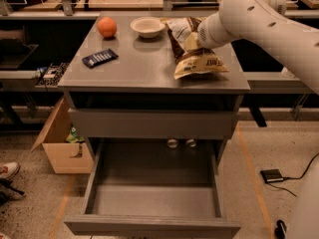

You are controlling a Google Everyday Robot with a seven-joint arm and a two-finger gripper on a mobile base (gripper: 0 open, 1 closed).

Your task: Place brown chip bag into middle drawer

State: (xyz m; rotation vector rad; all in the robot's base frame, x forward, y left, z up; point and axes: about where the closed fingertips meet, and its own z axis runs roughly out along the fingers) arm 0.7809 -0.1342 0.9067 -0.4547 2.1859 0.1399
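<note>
Gripper: the gripper (199,37) is at the back right of the surface (139,71), at the upper end of the brown chip bag (198,59); the arm's (269,19) end covers it, but it is closing on the bag.
Bag: it is near the surface's front right edge. Its upper end is crumpled and raised towards the gripper, and its labelled lower end hangs sloping down towards the surface.
Step in hand: probably securing the bag at its top to lift it.
Doing it well: the grip should take enough of the crinkly film that the bag does not slide out. Lift straight up until the hanging end is off the surface before moving forward.
Middle drawer: the middle drawer (154,203) is pulled out below, its grey floor bare, and the plain drawer front (149,124) above it is shut.
Edges: the bag has to pass the surface's front lip, then go down inside the drawer's low side walls. A swinging bag could catch on the lip.
Open room: the orange (106,27), bowl (147,27) and dark blue bar (99,58) lie well to the left, off the likely path. The cardboard box (60,146) stands left of the drawer, on the floor.
</note>
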